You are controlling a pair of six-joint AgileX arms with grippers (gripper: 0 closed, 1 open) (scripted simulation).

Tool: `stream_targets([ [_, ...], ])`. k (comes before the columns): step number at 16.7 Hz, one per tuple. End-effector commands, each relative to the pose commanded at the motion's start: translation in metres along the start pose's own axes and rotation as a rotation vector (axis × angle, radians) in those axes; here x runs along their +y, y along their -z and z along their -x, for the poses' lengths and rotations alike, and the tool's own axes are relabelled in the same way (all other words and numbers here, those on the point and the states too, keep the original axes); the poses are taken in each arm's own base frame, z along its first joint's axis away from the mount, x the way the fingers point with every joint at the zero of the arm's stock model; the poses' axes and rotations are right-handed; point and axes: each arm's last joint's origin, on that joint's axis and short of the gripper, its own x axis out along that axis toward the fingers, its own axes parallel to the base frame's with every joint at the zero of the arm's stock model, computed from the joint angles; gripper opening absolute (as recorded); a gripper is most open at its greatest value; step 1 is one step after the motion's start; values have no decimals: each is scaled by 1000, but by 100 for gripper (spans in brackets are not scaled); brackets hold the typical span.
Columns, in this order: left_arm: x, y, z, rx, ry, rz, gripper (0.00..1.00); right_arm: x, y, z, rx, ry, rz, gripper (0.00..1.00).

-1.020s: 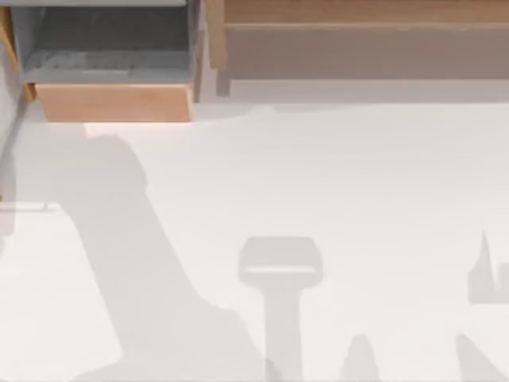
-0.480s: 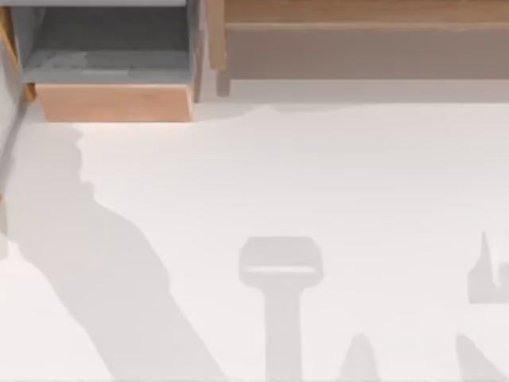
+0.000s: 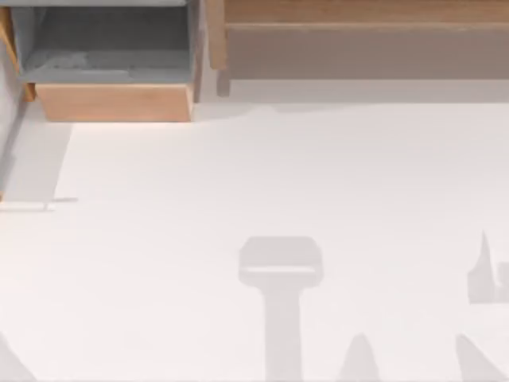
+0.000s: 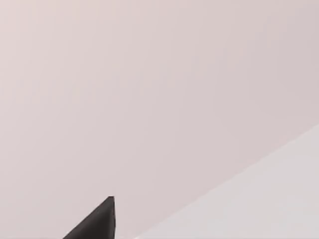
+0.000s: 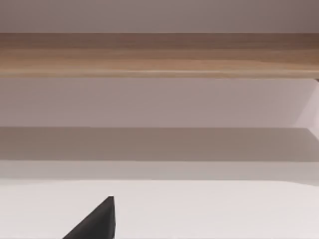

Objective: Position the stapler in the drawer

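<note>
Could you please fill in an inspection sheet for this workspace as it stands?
Surface: white table, with grey shadows lying across its near part.
Job's things: drawer at the top view's far left, pulled open, grey inside, tan front panel facing the table.
Clutter: nothing seen.
Grippers: left claw, a dark tip in the left wrist view, with a plain wall beyond; right claw, a dark tip in the right wrist view, facing the shelf unit.
Cables: nothing seen.
Surroundings: long brown wooden shelf unit along the far edge, right of the drawer.
</note>
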Motion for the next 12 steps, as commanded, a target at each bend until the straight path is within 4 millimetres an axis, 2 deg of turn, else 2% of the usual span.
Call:
stream_targets([
  [3,-35,33,1,-18,-103,-148,100,0,0,0,0,0,0,100],
  [6,-80,52,5,-59,-184,-272,100,0,0,0,0,0,0,100],
  [9,-123,56,13,-134,-258,-368,100,0,0,0,0,0,0,100],
  [12,-160,47,26,-241,-326,-439,100,0,0,0,0,0,0,100],
])
